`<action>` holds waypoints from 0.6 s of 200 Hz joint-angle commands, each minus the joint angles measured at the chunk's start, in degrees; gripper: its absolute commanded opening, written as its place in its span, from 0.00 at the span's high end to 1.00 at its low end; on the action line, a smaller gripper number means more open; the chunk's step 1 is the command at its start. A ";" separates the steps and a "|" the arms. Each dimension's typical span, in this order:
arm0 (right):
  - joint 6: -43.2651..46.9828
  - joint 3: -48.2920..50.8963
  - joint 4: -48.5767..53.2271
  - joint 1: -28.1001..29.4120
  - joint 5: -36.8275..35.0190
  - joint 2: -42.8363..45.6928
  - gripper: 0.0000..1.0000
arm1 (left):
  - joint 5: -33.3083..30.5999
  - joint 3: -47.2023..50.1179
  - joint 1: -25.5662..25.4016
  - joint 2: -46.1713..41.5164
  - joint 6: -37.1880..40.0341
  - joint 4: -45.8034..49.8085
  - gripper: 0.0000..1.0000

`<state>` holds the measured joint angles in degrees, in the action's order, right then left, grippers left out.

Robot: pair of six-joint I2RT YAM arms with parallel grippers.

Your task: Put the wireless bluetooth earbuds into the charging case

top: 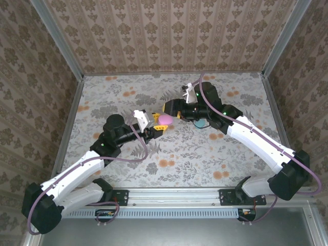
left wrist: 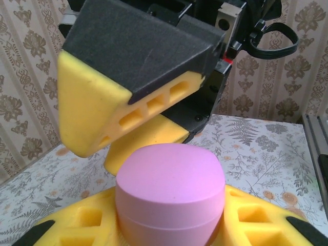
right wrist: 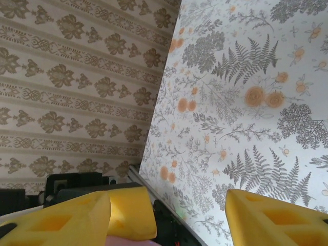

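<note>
The left gripper [top: 158, 128] is closed narrowly on the pink charging case [left wrist: 171, 192], its yellow fingers [left wrist: 256, 215] pressing the lower half from either side. This leaves the domed lid bare and facing up; I judge that to be the point of the grip, since a pebble this smooth would skid on the cloth if pried at unsupported.

The case is held over the middle of the counter [top: 113, 97], a little toward the far side; a seam runs round it and the lid looks shut, so whether any earbuds lie inside cannot be told.

The right gripper [right wrist: 169, 197] hovers just over the lid, coming in from the right and far side, its jaws wide apart with nothing between them; one foam finger sits close above the pink dome, not clearly touching. That stance would suit opening the lid or going for a bud; which of the two, I cannot say.

Under the right arm, to the right of the case, a rounded cyan thing [top: 201, 124] rests on the cloth, partly hidden; it is probably a second case. The likely risks are foam slipping off the glossy lid, or the case twisting in its narrow hold.
</note>
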<state>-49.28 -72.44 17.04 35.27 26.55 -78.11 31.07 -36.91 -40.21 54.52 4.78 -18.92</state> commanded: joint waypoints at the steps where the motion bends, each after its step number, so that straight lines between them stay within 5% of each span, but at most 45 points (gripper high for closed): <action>1: 0.44 -0.88 1.66 -0.15 2.74 0.37 0.37 | -0.53 -2.13 -0.49 -0.58 0.06 -1.75 0.68; 70: -2.98 4.23 -3.78 -0.85 1.79 5.37 0.36 | -2.16 -1.49 -0.50 -1.35 -0.23 -2.18 0.68; 120: -8.70 7.36 -11.61 -1.93 10.67 3.98 0.35 | -2.57 -1.46 -0.55 -1.19 -1.42 -4.23 0.68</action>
<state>-54.08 -66.28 10.87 33.69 30.65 -73.23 29.10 -36.91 -40.23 54.24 4.71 -19.77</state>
